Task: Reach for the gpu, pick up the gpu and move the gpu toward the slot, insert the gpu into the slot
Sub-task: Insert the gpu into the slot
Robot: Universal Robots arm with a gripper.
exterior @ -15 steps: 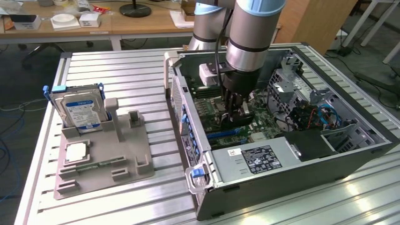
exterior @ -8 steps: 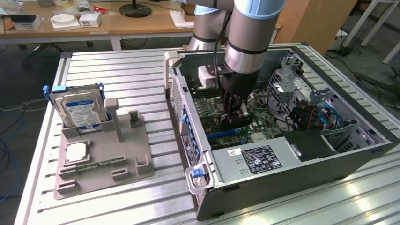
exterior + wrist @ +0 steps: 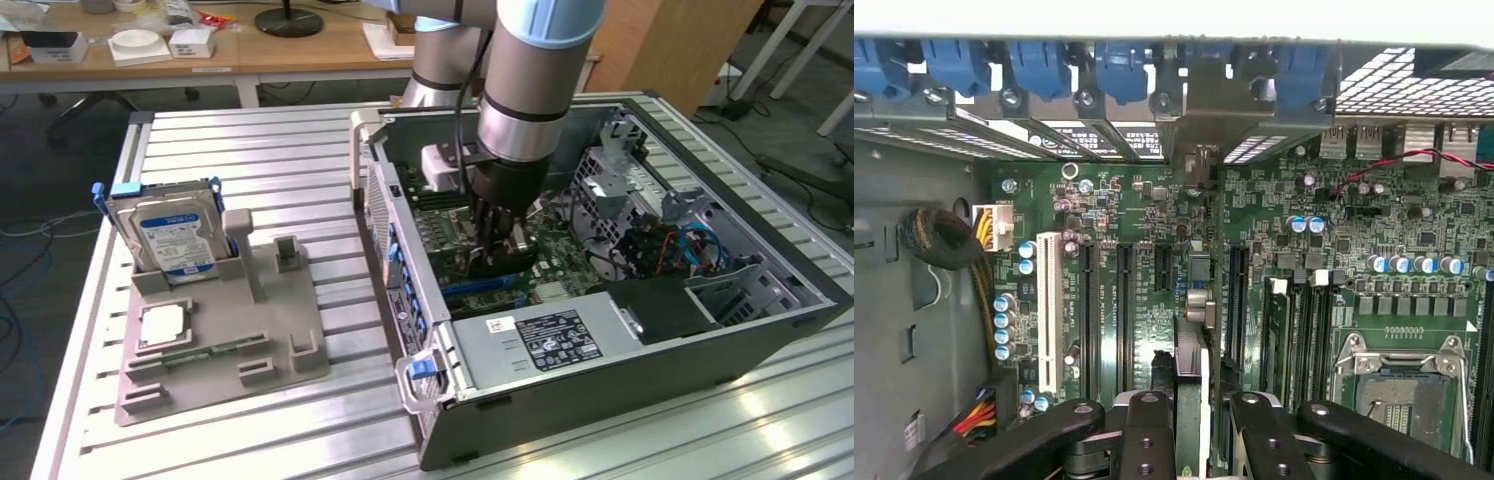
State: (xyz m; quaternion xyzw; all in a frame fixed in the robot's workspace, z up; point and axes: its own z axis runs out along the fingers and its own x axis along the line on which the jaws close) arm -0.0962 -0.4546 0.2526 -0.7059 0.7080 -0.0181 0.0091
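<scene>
Pincer (image 3: 1189, 425) clamped on the gpu (image 3: 1192, 370) edge-on over the motherboard (image 3: 1154, 260), mid-insertion, looks like it needs careful lining up with the slot (image 3: 1199, 275).

You are looking at a ribbed metal table (image 3: 267, 160) of parallel aluminium slats, seen in the exterior view. Two items rest directly on it. At 9 o'clock from the table's centre lies a flat grey fixture tray (image 3: 220, 350), with a hard drive (image 3: 167, 235) standing upright in a holder at the tray's 12 o'clock end. At 3 o'clock sits an open computer case (image 3: 601, 300), lying on its side, just beside the tray.
</scene>
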